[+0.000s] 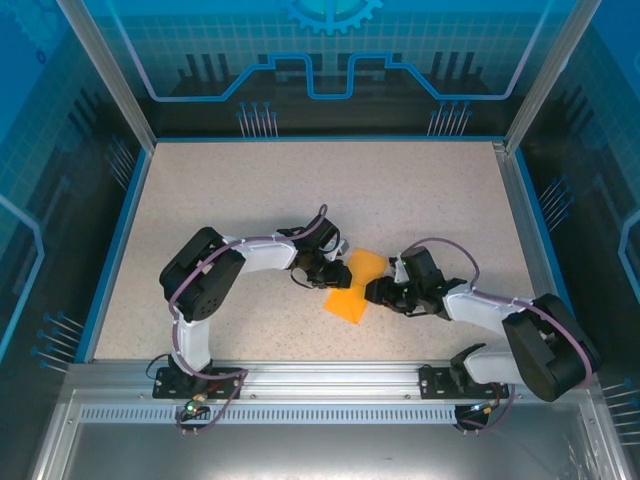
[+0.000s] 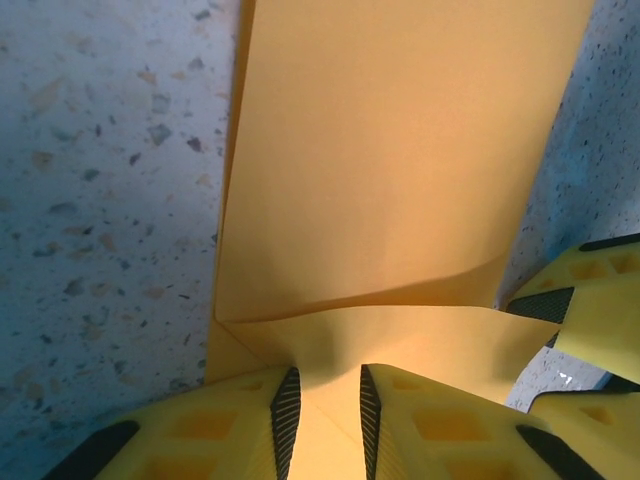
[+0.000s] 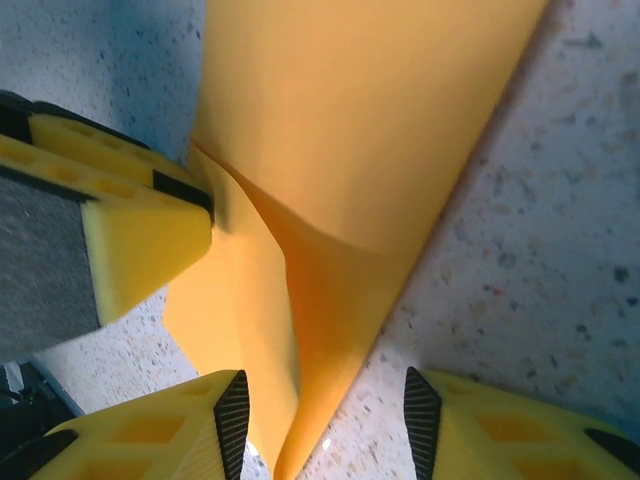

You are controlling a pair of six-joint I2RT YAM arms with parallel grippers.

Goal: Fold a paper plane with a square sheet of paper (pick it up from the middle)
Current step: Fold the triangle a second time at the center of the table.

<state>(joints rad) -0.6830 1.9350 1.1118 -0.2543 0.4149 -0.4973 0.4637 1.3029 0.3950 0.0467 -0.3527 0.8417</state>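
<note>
left fingers [image 2: 240, 428] stand part open over the paper [image 2: 400, 180], right fingers [image 3: 470, 432] stand apart.

The overhead camera sits high above and behind the arm bases, looking down over the whole speckled table [image 1: 250, 200] from far off, with both arms in frame. The left wrist camera looks out along the left gripper [image 2: 326, 405], very close to the folded paper [image 2: 400, 160] and the tabletop. The right wrist camera looks likewise past the right gripper [image 3: 326, 415], facing the opposite way. All three share the paper at mid-table; each wrist view catches the other gripper's finger at its edge
</note>
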